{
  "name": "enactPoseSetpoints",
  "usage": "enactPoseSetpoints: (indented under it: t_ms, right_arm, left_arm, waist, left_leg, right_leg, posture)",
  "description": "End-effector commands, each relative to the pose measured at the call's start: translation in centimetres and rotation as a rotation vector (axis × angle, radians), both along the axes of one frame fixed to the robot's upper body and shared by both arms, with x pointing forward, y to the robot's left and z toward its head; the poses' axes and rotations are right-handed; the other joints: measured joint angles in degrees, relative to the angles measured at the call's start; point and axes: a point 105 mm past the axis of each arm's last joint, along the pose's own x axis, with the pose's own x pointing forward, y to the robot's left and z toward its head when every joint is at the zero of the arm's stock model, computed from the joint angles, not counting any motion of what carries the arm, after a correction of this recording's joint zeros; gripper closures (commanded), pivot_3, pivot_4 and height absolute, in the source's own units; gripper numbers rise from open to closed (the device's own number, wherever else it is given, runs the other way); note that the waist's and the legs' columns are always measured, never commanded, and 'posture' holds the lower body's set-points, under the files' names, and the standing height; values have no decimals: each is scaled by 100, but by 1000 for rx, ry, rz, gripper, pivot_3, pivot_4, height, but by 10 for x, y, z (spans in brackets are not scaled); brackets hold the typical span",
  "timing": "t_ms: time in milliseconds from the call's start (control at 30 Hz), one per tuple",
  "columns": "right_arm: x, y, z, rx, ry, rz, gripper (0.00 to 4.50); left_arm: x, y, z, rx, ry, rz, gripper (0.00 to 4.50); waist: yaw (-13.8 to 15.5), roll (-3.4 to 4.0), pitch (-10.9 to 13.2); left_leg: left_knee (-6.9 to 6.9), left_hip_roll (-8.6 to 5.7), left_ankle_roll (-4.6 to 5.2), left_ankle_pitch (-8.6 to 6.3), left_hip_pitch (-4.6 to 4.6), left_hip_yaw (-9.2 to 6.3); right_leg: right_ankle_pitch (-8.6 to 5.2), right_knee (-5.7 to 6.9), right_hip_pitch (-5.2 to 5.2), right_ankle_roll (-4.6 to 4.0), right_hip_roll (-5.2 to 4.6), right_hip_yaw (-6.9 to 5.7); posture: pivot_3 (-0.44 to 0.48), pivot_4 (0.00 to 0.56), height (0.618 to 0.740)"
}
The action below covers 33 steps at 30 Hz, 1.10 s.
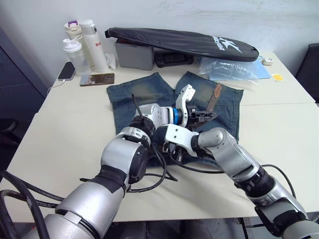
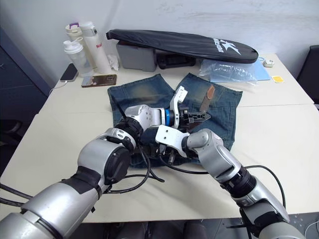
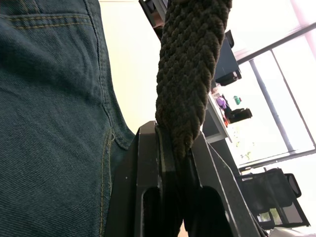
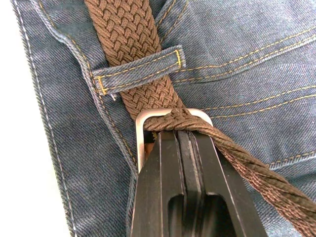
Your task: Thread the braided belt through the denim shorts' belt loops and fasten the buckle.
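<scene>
The right tool (image 4: pixel 183 129) pinches the braided belt (image 4: pixel 132 34) at the buckle (image 4: pixel 148 118), just past a belt loop (image 4: pixel 138 71). The belt runs lengthwise away from the fingertips along the denim shorts' (image 1: pixel 149 92) waistband. The left tool (image 3: pixel 178 143) clamps the belt's other stretch, which rises straight from its tips.

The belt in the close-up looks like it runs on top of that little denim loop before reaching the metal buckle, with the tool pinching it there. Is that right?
Not quite. In the right wrist view the braided belt passes under the belt loop, not over it. The rest holds: it reaches the buckle, where the right tool pinches it.
</scene>
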Motion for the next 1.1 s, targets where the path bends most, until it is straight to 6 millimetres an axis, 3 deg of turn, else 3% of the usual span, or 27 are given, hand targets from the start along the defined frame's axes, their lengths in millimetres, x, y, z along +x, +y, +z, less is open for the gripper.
enactPoseSetpoints:
  t_ms: [33,233,533,900,1100]
  right_arm:
    - [-23,3,-53,-3,260,1,4475]
    - [-21,0,-32,160,280,-30,4475]
    - [-14,-26,7,289,207,-142,4475]
    - [-16,-39,45,354,141,-213,4475]
    - [-24,-40,67,379,98,-199,4475]
  left_arm:
    - [6,5,65,-185,-105,-10,4500]
    - [20,44,65,-209,-55,78,4500]
    - [11,64,54,-197,-15,72,4500]
    - [2,61,38,-163,3,69,4500]
    - [-13,37,32,-136,9,-24,4500]
  waist:
    - [-28,3,1]
    - [-18,22,6]
    - [0,35,12]
    - [-9,37,15]
    - [-2,36,16]
  left_leg:
    - [0,5,-5,4,0,2]
    - [-5,12,-14,9,1,1]
    - [2,8,-11,12,-53,-1]
    - [-3,14,-14,16,-53,2]
    - [-1,11,-13,17,-54,3]
  right_leg:
    - [0,7,-5,0,2,-8]
    - [0,13,-10,0,6,-16]
    - [2,37,-57,-3,2,-19]
    - [2,40,-63,-4,9,-18]
    - [2,38,-63,-4,8,-17]
  posture:
    - [0,150,740]
    - [0,150,740]
    - [0,150,740]
    - [0,150,740]
    - [0,150,740]
